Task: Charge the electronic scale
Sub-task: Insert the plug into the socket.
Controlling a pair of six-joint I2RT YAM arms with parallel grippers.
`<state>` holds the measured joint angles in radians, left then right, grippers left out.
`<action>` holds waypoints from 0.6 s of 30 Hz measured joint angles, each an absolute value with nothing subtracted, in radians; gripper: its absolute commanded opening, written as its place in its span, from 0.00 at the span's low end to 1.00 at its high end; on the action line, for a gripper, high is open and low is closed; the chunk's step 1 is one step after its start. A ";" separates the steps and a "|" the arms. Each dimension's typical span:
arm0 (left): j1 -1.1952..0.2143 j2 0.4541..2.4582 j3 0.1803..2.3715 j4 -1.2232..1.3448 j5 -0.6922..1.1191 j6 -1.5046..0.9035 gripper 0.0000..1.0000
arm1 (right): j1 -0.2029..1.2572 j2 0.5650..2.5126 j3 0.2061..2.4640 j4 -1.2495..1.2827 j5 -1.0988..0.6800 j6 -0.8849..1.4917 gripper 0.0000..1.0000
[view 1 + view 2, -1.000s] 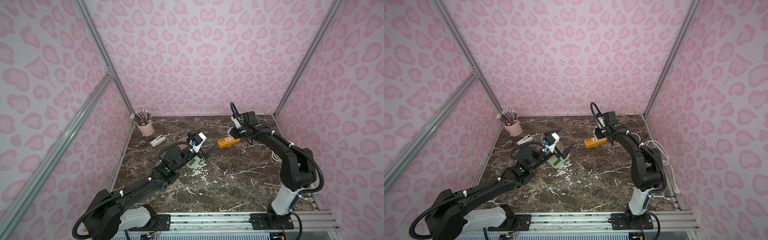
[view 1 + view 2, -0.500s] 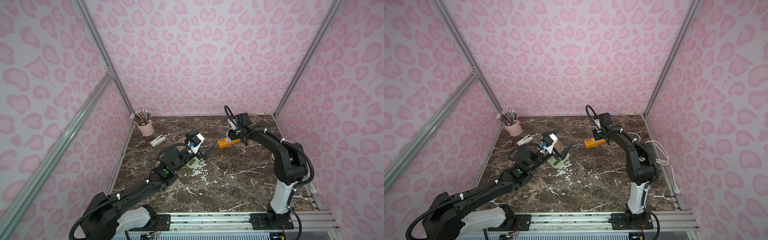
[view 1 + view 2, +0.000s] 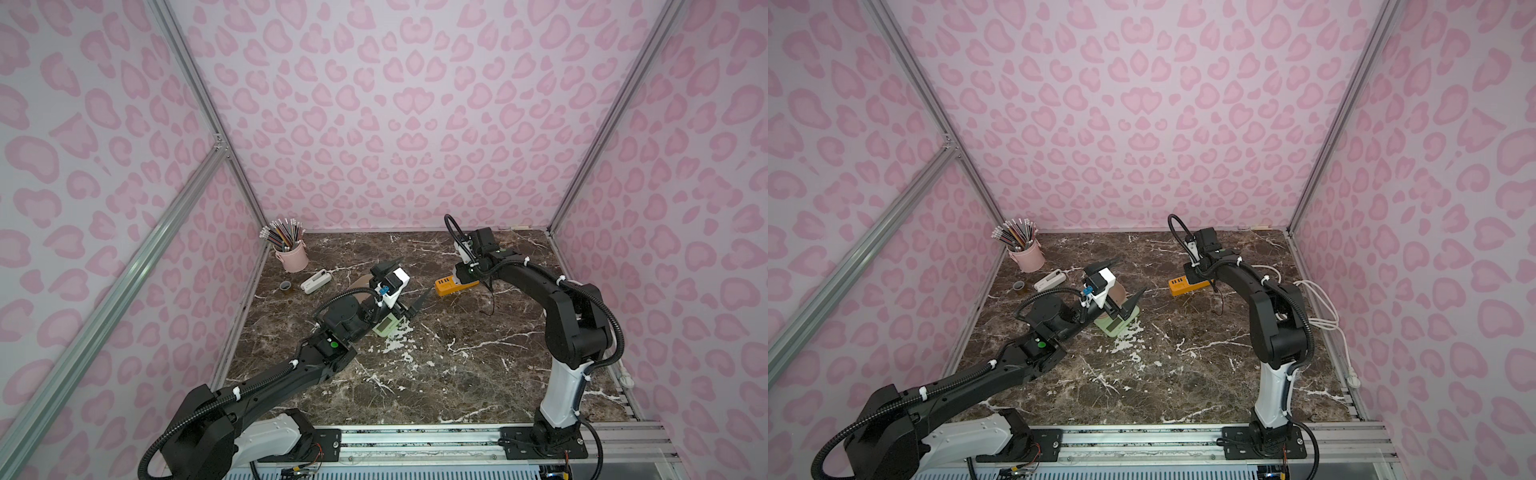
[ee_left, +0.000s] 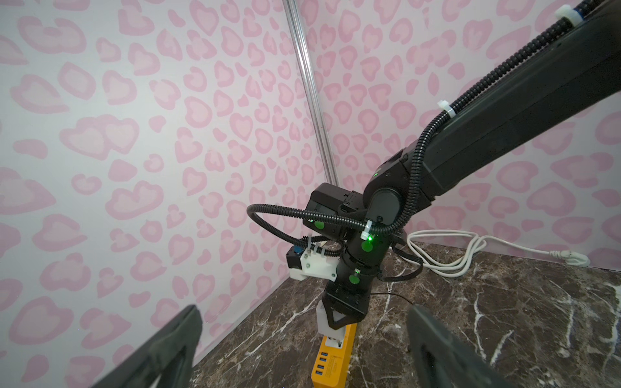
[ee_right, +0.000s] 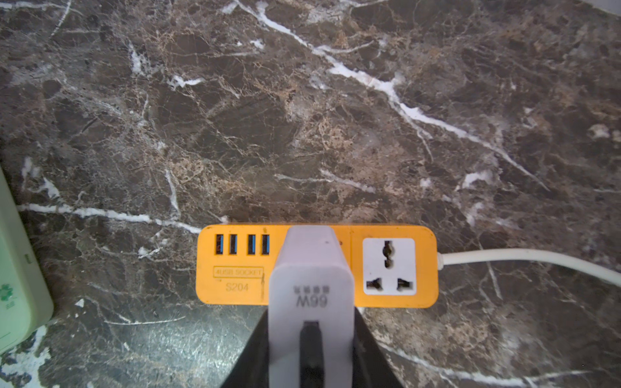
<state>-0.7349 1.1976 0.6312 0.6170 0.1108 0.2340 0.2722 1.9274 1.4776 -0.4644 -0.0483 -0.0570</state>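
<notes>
Charger (image 5: pixel 311 278) clamped at the power strip (image 5: pixel 235 265), scale lying apart

The right gripper (image 4: pixel 337 321) points down, its fingers (image 5: pixel 250 362) clamped on the white charger. The charger stands against the top of the orange power strip, between the four USB ports and the free socket; whether it is fully seated cannot be told. The electronic scale (image 3: pixel 1116 325) lies flat on the desk (image 3: pixel 457 374), to the left of the strip and apart from it, under the left gripper (image 3: pixel 1131 274). Its long axis runs roughly front to back. The pale green display end points toward the arms' bases, and the beige tray end points toward the back wall, largely hidden by the left wrist. The left gripper hovers above the scale, fingers spread wide and holding nothing. A white cord (image 5: pixel 521 258) leaves the strip at its socket end. A pink cup of pencils (image 3: pixel 293 257) stands in the back left corner.
</notes>
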 measured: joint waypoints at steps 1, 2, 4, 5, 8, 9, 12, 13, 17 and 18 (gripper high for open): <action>-0.735 1.198 0.630 0.617 0.111 0.236 0.97 | 0.272 1.927 1.478 -0.464 -0.048 -0.057 0.06; -0.735 1.197 0.629 0.617 0.111 0.236 0.97 | 0.272 1.927 1.478 -0.464 -0.047 -0.057 0.06; -0.735 1.197 0.626 0.617 0.111 0.236 0.97 | 0.272 1.927 1.477 -0.464 -0.044 -0.059 0.07; -0.735 1.197 0.625 0.617 0.111 0.236 0.97 | 0.272 1.929 1.477 -0.464 -0.042 -0.060 0.07; -0.735 1.197 0.625 0.617 0.111 0.236 0.97 | 0.271 1.935 1.477 -0.457 -0.041 -0.060 0.07; -0.735 1.196 0.625 0.617 0.111 0.236 0.97 | 0.271 1.936 1.477 -0.453 -0.042 -0.060 0.07; -0.735 1.196 0.625 0.617 0.111 0.236 0.97 | 0.271 1.938 1.478 -0.450 -0.048 -0.059 0.08; -0.735 1.196 0.625 0.617 0.111 0.236 0.97 | 0.271 1.938 1.478 -0.450 -0.049 -0.059 0.08; -0.735 1.196 0.624 0.617 0.111 0.237 0.97 | 0.271 1.940 1.478 -0.450 -0.049 -0.059 0.08; -0.735 1.196 0.623 0.616 0.110 0.237 0.97 | 0.271 1.942 1.480 -0.451 -0.049 -0.059 0.08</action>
